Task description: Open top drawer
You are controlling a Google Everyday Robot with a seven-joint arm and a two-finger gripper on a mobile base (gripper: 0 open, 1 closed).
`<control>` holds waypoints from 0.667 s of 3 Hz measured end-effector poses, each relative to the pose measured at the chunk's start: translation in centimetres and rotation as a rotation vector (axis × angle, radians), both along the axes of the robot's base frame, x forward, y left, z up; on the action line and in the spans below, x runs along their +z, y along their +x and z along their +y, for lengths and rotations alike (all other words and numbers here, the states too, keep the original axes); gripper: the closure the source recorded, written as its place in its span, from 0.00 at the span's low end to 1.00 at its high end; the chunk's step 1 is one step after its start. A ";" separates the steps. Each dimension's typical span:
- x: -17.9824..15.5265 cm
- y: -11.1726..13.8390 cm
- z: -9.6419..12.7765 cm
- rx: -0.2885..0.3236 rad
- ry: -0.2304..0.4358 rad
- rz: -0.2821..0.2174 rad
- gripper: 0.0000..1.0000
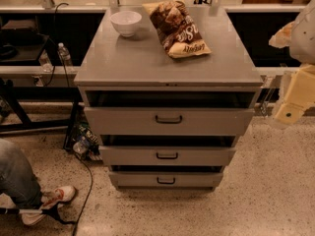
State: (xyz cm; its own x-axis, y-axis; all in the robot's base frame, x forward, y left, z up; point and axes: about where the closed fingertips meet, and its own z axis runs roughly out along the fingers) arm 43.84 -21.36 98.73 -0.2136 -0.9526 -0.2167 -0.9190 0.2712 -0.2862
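Note:
The top drawer [168,120] is the widest grey metal front of three in a grey cabinet, with a small dark bail handle [169,119] at its centre. It stands out from the cabinet body, with a dark gap above its front. Two narrower drawers [167,156] sit below it, each with a like handle. My gripper [291,100] is a pale yellow-white shape at the right edge of the camera view, level with the top drawer and well to the right of it, touching nothing.
On the cabinet top [147,58] stand a white bowl [126,22] and a brown chip bag [176,28]. A person's leg and shoe [34,191] are at the lower left. A cable [86,181] runs over the floor. A water bottle [64,55] stands on a left shelf.

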 end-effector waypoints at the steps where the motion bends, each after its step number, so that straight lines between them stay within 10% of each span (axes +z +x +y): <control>1: -0.2 0.0 0.1 0.004 0.001 0.001 0.00; 2: -2.6 -0.4 0.6 0.041 0.016 0.010 0.00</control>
